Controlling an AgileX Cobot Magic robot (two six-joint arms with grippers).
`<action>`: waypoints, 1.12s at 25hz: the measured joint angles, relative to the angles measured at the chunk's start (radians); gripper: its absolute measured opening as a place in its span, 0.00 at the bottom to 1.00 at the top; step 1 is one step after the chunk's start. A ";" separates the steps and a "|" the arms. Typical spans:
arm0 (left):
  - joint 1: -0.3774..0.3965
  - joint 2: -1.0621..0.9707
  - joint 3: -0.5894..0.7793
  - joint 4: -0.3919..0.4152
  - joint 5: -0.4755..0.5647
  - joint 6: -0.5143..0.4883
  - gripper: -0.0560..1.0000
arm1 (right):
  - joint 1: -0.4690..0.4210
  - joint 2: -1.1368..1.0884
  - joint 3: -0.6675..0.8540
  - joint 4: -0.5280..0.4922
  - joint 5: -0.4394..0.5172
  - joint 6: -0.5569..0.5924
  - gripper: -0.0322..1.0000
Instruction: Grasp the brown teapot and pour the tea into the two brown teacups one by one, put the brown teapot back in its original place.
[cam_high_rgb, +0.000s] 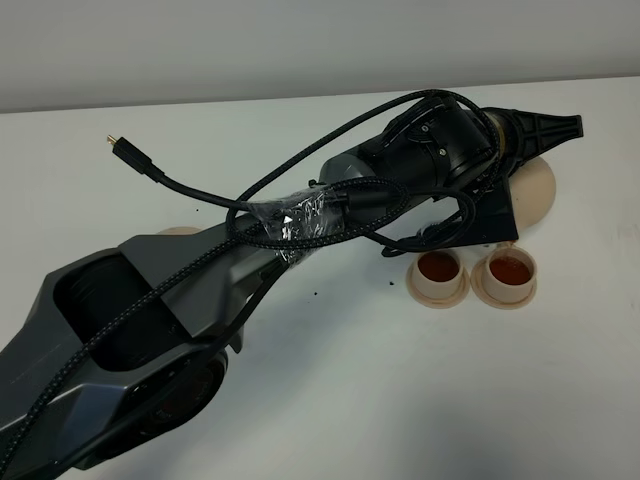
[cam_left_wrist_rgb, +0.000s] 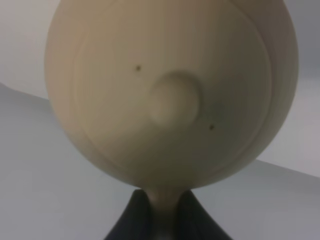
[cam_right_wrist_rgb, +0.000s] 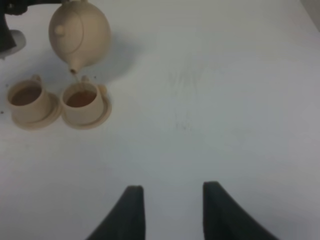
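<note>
Right of teacups (cam_right_wrist_rgb: 55, 102): bare table (cam_right_wrist_rgb: 225, 100)

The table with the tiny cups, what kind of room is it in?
Probably a robot test lab, not a kitchen: a bare white table, a plain wall behind, and a cabled robot arm holding a teapot over two teacups.

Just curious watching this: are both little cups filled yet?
Yes. Both teacups hold reddish-brown tea, and the tipped teapot hangs spout-down over one.
</note>
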 joint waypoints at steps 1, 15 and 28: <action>-0.003 0.000 0.000 0.001 0.000 0.000 0.20 | 0.000 0.000 0.000 0.000 0.000 0.000 0.33; -0.026 0.000 0.000 0.041 -0.005 0.000 0.20 | 0.000 0.000 0.000 0.000 0.000 0.000 0.33; -0.034 0.000 0.000 0.058 -0.003 0.000 0.20 | 0.000 0.000 0.000 0.000 0.000 0.000 0.33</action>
